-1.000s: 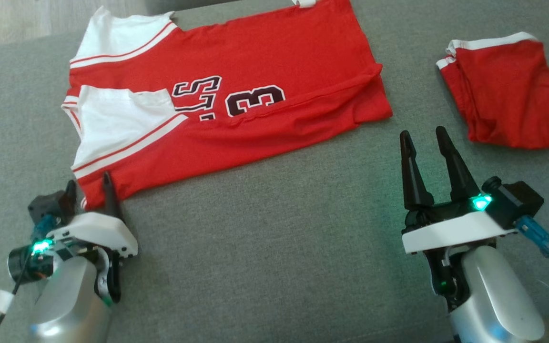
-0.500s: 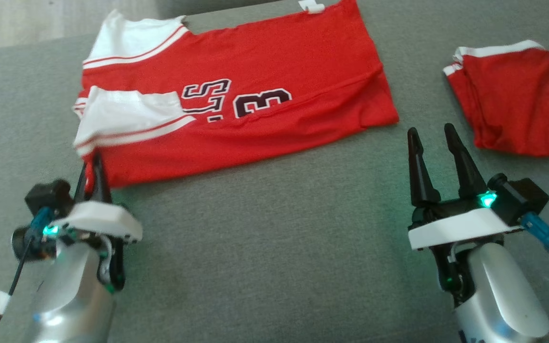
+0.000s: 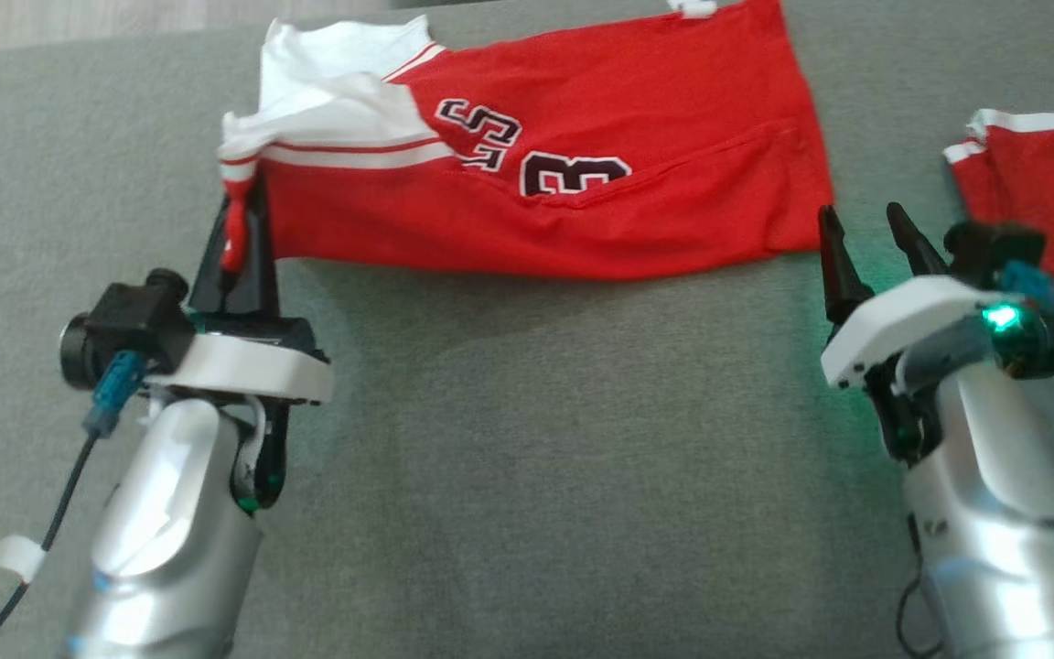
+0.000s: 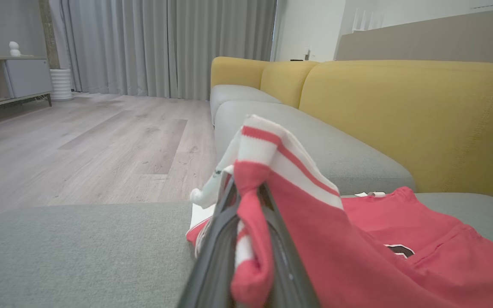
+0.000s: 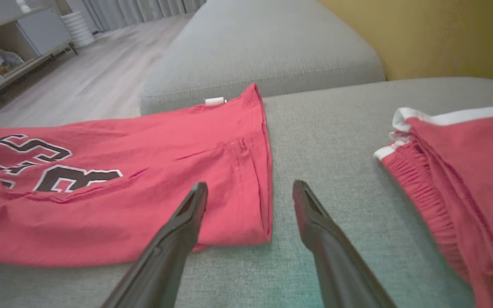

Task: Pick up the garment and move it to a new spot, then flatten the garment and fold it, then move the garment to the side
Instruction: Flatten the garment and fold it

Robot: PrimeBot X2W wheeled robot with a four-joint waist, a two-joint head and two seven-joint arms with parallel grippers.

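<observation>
Shorts point(image 3: 1039, 183) run off the head view's right edge; the jersey point(image 3: 582, 192) lettering, partly folded under, perhaps ends in 3; cloth hides the left gripper point(image 4: 248, 196) tips.

The left gripper point(image 3: 241, 218) now lifts the shirt point(image 3: 628, 119) corner toward 12 o'clock. The right gripper point(image 3: 859, 212) sits nearer it now.

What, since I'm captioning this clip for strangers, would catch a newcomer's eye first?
The red jersey spread across the grey cushion stands out first. Its white-sleeved corner is pinched and held up off the cushion by the left gripper. At the jersey's other near corner the right gripper hovers open, with a second red garment just beyond it.
</observation>
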